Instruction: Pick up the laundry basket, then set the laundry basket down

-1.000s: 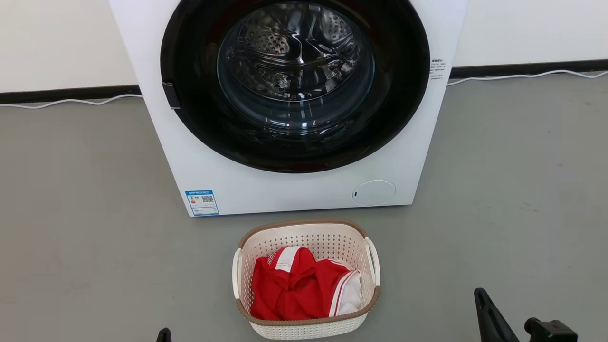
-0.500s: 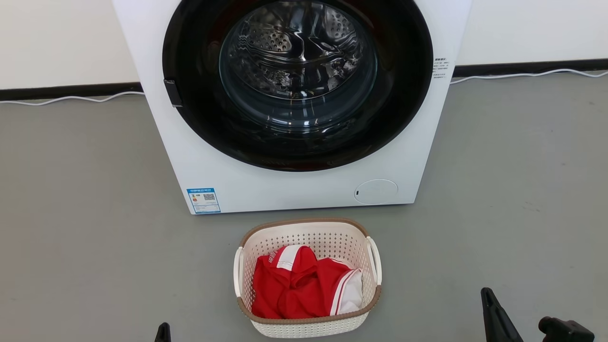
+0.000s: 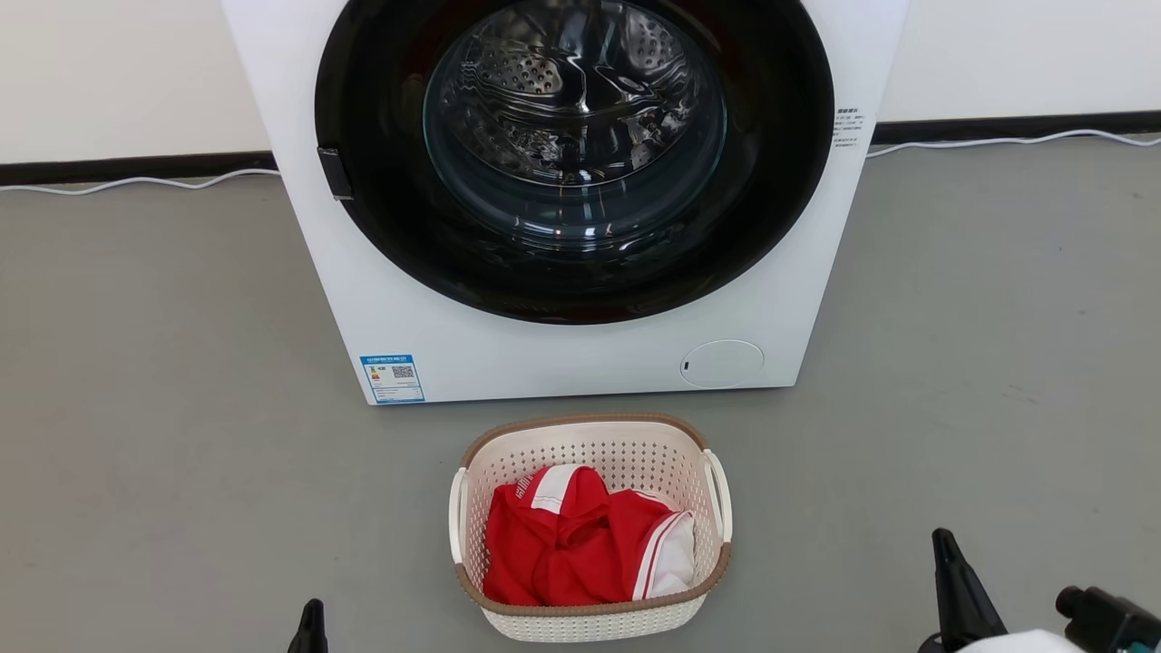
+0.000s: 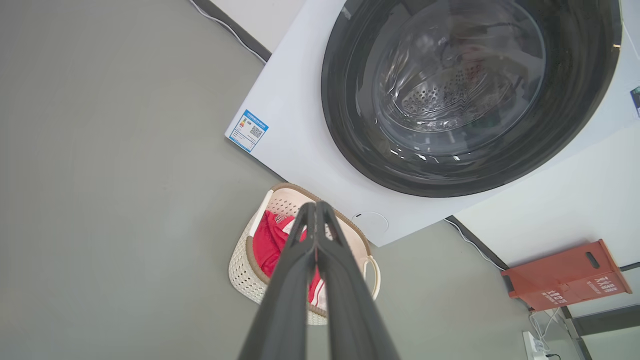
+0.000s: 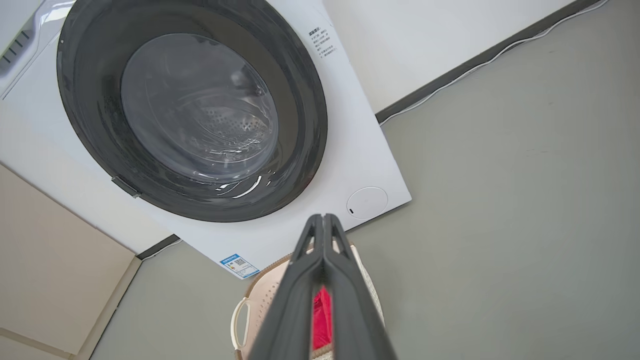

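Plastic, perforated and thin-walled: we judge the laundry basket (image 3: 588,624) light and fairly stiff, with just a soft red garment (image 3: 562,544) inside to weigh it. It stands on the floor (image 3: 181,408) just in front of the washing machine (image 3: 508,354). We would take hold at the left loop handle (image 3: 456,515) and the right loop handle (image 3: 719,508), since one-sided lifting may tip it. Our left hand (image 4: 316,207) and right hand (image 5: 324,220) each have their fingers pressed together, holding nothing, apart from the basket.
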Controlling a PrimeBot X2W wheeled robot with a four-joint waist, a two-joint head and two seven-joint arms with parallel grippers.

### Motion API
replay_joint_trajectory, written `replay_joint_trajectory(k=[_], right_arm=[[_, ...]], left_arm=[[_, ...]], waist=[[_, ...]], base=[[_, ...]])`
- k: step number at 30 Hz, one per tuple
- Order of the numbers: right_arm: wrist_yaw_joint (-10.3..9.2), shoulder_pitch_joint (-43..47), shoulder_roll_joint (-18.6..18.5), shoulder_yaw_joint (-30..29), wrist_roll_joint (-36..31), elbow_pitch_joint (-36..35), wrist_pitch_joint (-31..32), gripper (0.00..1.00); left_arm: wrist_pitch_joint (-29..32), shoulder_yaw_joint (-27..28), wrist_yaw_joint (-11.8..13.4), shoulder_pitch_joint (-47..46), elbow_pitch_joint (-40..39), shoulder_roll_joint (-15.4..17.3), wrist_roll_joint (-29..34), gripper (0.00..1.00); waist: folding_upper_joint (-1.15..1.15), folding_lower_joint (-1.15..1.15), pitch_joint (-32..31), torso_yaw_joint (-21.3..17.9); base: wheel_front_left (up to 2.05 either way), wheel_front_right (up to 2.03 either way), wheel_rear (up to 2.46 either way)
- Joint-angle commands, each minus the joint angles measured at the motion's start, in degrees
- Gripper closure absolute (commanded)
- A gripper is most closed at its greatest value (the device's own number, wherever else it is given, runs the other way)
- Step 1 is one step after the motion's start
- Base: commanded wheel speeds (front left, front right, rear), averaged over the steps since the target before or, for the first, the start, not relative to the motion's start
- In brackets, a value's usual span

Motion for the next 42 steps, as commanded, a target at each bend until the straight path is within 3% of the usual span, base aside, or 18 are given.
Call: replay_joint_trajectory(k=[1,42], right_arm=[[-0.03,-3.00,-0.20,0.33,2.29,-1.35,0.63,1.00],[-0.06,-7.00,-0.29,-0.60,31.82,-1.62,7.20,1.00]], left_arm=[[0.45,1.00,-0.49,-3.13,-1.14,0.35,-1.92,1.00],[7.17,3.42,-3.69,-9.50,0.25,0.65,-24.89,1.00]], waist=[[0.00,-0.01,0.04,0.05],[0.00,-0.01,0.89,1.07]], base=[[0.00,0.00,0.00],[0.00,0.00,0.00]])
